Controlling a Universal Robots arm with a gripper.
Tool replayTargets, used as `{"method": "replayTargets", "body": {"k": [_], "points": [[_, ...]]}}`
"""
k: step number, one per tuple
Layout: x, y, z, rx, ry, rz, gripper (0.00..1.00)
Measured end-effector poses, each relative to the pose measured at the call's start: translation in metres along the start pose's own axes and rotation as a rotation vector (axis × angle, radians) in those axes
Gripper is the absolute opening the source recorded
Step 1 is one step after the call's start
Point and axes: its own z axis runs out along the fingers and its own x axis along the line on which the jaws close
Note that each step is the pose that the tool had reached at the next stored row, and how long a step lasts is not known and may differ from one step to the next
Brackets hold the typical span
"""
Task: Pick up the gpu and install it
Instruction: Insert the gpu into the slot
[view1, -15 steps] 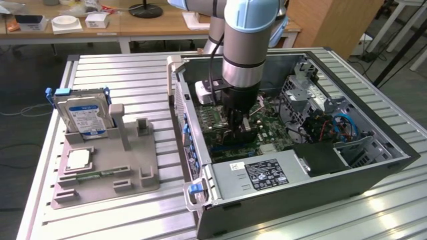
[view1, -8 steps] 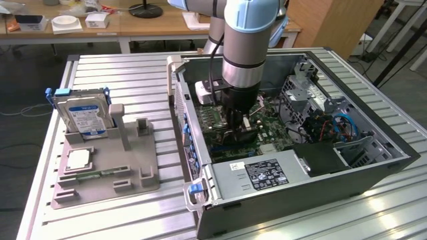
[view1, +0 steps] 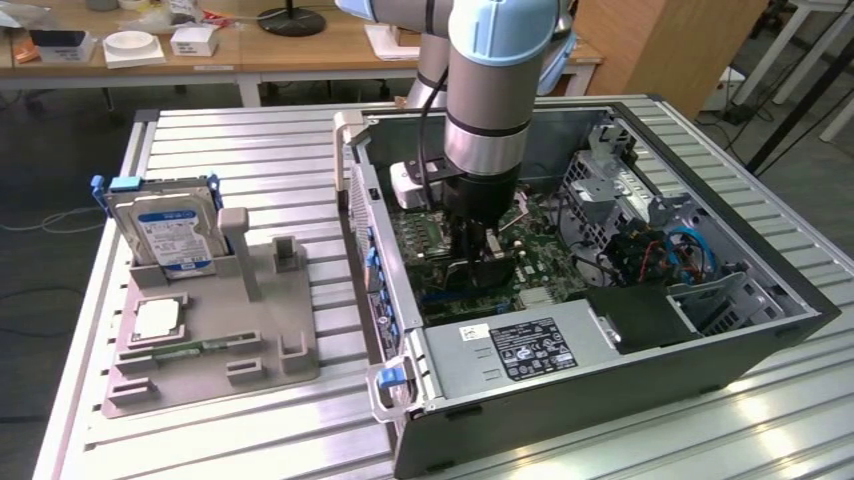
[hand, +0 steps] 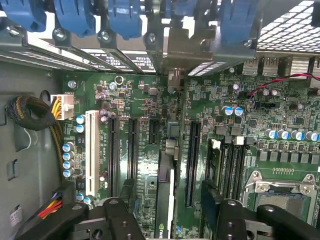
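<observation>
Upright gpu (seated edge-on) splits the motherboard slots.

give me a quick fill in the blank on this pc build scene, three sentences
The gripper reaches down into the open computer ____.
The gpu stands on edge between the ____ gripper fingers.
On the grey holder outside the case stands a hard ____.

Missing words: case; open; drive
</observation>
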Motion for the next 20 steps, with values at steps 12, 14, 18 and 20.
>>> {"method": "replayTargets", "body": {"k": [12,14,18,20], "points": [[0.0,-0.0003,-0.0039,-0.0024,-0.01,0.001,0.49],[0.0,-0.0004,-0.0053,-0.0025,-0.011,0.002,0.49],[0.001,-0.0008,-0.0095,-0.0028,-0.0129,0.003,0.49],[0.001,-0.001,-0.0123,-0.0029,-0.0142,0.003,0.49]]}}
